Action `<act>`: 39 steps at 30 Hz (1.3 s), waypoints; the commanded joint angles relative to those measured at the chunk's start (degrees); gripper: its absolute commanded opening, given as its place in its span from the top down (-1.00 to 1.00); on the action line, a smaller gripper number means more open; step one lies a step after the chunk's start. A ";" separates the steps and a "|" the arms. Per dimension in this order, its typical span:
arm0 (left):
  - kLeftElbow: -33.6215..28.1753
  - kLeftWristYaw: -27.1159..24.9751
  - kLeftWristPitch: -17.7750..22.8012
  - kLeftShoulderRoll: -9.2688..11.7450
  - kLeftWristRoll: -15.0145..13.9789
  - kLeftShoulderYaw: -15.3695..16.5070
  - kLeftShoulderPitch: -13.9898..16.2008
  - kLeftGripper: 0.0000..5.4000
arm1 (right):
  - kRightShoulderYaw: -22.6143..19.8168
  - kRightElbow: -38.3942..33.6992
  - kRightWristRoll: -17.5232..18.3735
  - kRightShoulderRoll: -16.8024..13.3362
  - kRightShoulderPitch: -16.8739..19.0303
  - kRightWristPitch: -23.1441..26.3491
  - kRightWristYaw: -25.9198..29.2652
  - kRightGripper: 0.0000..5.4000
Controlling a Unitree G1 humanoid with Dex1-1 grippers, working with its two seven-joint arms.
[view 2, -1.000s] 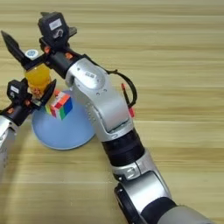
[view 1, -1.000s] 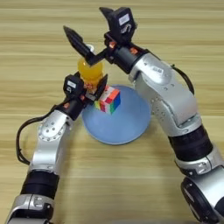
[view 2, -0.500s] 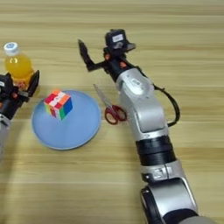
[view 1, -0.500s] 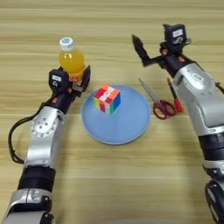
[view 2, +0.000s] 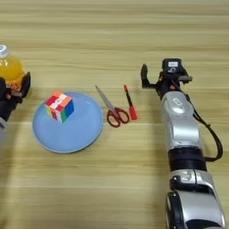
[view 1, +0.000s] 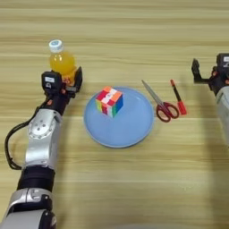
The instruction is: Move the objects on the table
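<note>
Where the left eye crops it, the right tool (view 2: 156,79) shows spread; left tool (view 1: 67,80) seemingly closed on the bottle (view 1: 61,61).

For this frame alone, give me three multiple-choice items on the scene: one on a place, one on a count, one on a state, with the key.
1. Where is the puzzle cube?
A. On the plate, toward its upper left
B. On the bare table beside the pen
C. Under the scissors

2. How many things lie between the plate and the right gripper?
A. None
B. Two
C. Four

3. How does the bottle stand?
A. On its side
B. Upside down
C. Upright, cap on

Key: 1 A, the puzzle cube rests on the light-blue plate. 2 B, the scissors and the pen lie on the table there, with the right gripper beyond them. 3 C, the bottle stands with its white cap up, the left gripper right in front of it.
</note>
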 commanded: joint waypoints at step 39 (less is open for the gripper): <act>14.97 1.30 -2.03 1.52 2.90 0.56 -4.87 -0.26 | 1.50 1.02 2.22 4.01 -0.49 -3.63 2.51 -1.00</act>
